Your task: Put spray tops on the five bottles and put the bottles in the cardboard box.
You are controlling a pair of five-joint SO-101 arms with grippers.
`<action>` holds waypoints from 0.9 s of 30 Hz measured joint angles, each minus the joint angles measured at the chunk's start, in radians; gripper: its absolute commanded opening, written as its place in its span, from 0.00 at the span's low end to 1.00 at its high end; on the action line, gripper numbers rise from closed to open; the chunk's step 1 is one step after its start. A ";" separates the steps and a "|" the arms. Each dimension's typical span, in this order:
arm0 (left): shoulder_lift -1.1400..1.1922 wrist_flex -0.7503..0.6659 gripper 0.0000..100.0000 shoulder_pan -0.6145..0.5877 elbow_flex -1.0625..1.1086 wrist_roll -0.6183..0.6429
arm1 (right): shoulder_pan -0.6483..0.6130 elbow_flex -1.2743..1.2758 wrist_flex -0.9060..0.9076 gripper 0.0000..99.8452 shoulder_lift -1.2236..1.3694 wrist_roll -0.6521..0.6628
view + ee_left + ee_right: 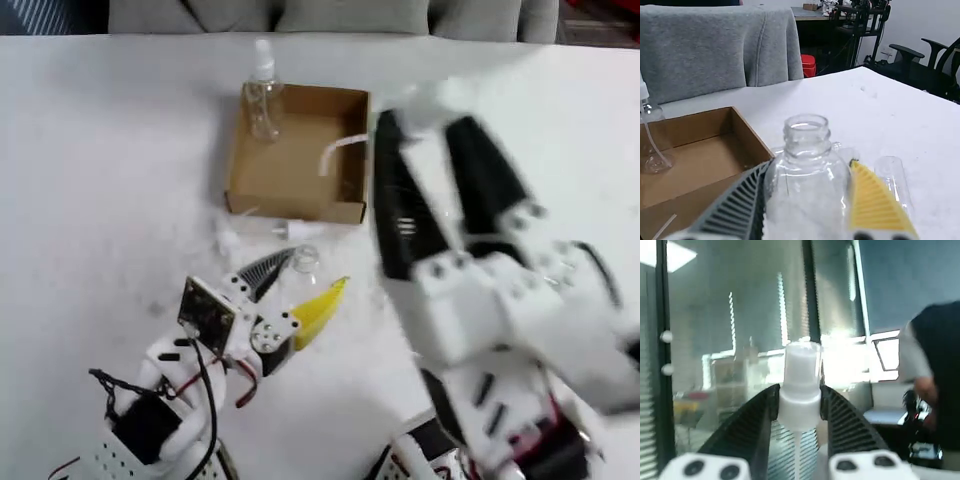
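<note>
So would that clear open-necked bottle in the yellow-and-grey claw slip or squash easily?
Probably light: the clear open-necked bottle looks empty. Its smooth round walls could twist in the left gripper, and thin plastic may dent if squeezed hard.

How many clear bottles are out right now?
3: a capped bottle standing in the cardboard box, an open bottle in the left claw, a lying bottle on the table beside it. Others may hide behind the right arm.

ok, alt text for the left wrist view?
An open-necked clear bottle with no spray top sits clamped between the left arm's grey and yellow jaws. Behind it is an open cardboard box with a spray-topped bottle upright inside. Another clear bottle lies on the white table beside the yellow jaw.
</note>
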 measured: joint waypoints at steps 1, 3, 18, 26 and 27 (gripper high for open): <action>0.000 0.000 0.02 -0.002 0.000 0.000 | -0.014 0.034 -0.009 0.02 0.002 0.000; 0.000 0.000 0.02 -0.009 0.000 0.000 | -0.034 0.100 -0.029 0.02 0.002 0.000; 0.000 -0.123 0.02 -0.072 0.129 0.000 | -0.049 0.371 -0.040 0.02 -0.189 0.000; 0.000 -0.146 0.02 -0.072 0.138 0.000 | -0.055 0.407 -0.040 0.02 -0.221 0.000; 0.000 -0.146 0.02 -0.072 0.138 0.000 | -0.057 0.423 -0.040 0.02 -0.216 0.000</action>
